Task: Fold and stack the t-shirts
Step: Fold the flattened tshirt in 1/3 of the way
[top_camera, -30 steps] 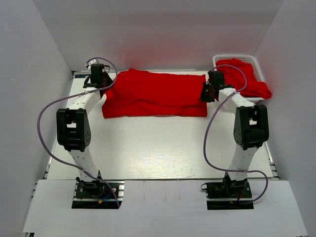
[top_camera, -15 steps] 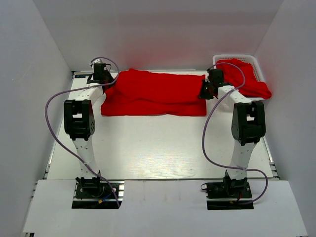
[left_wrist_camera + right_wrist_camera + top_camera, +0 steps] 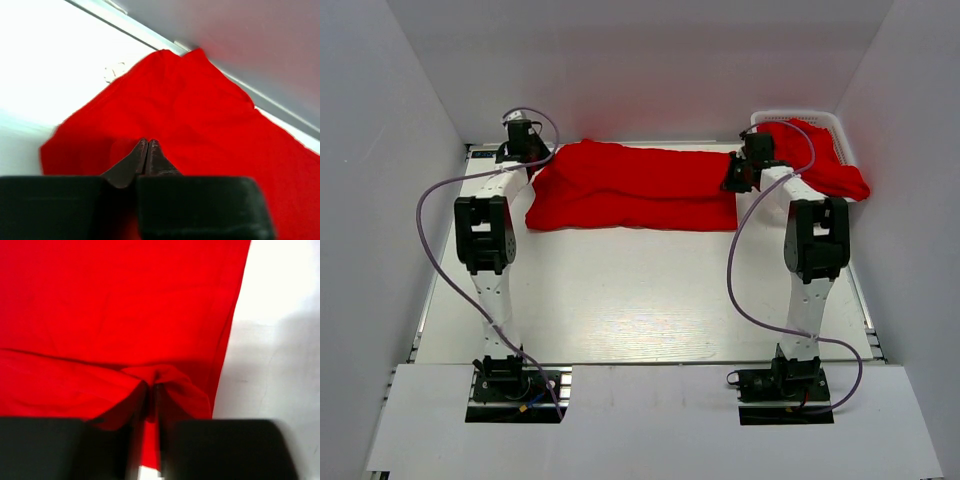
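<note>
Spread t-shirt (image 3: 630,188) lies as a wide red band across the far part of the desk (image 3: 640,290), stretched btwn the two hands. Its near edge sits flat on the desk and its top is wrinkled.

Left hand (image 3: 538,165) is at the shirt's far-left corner. In the wrist view the left hand (image 3: 146,144) has its dark fingers (image 3: 127,167) nearly together, a slight gap at the tips, w/ red cloth (image 3: 200,115) all round them; it looks like a pinch on the shirt's edge. White desk (image 3: 50,60) shows to the left, back wall beyond.

Right hand (image 3: 735,180) is at the shirt's right end, far side. In the wrist view the right hand (image 3: 151,390) is closed down to a thin slit and the cloth (image 3: 115,305) bunches into a small pucker right at the tips, so it's clamped on fabric. The shirt's right edge runs down beside bare desk (image 3: 280,340).

Second t-shirt (image 3: 820,160) is heaped in the white basket (image 3: 790,116) at the far-right corner, just beside the right hand, and spills over the basket's near-right rim. It's apart from the spread one, w/ the right hand btwn them.
</note>
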Controlling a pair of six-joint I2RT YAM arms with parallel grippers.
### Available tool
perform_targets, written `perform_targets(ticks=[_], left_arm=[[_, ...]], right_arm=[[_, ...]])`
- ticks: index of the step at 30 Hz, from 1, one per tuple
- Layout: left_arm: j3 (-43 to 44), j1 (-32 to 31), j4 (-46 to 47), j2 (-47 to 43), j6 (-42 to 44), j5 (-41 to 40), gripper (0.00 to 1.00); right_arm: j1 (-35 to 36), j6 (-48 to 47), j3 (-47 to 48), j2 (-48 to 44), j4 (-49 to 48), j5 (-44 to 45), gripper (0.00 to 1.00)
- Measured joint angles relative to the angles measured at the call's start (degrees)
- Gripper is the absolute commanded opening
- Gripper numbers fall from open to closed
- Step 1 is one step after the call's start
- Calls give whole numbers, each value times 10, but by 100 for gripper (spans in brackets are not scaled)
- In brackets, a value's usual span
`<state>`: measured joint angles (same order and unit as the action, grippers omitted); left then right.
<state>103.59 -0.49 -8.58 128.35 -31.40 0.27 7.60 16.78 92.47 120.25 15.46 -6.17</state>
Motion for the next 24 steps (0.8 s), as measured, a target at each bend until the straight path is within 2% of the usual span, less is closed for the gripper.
perform_targets(ticks=[1, 2, 3, 4, 8, 11, 19, 24], left_arm=[[7, 0, -1, 9, 3, 3, 79], [16, 0, -4, 19, 0, 6, 94], [24, 0, -7, 30, -1, 8, 100], [33, 0, -13, 39, 2, 11, 100], [57, 1, -48, 51, 10, 13, 100], [39, 3, -60, 27, 21, 8, 100], [-195, 6, -47, -189, 42, 5, 100], [-231, 1, -24, -195, 48, 30, 100]], right_arm=[[0, -1, 6, 6, 0, 1, 38], [-1, 0, 13, 12, 2, 2, 60], [-1, -2, 22, 19, 7, 3, 79], [-2, -1, 32, 25, 12, 5, 90], [-2, -16, 66, 33, 28, 8, 90], [-1, -23, 60, 18, 28, 4, 90], [16, -34, -79, -94, 24, -19, 90], [26, -35, -99, -90, 23, -43, 90]])
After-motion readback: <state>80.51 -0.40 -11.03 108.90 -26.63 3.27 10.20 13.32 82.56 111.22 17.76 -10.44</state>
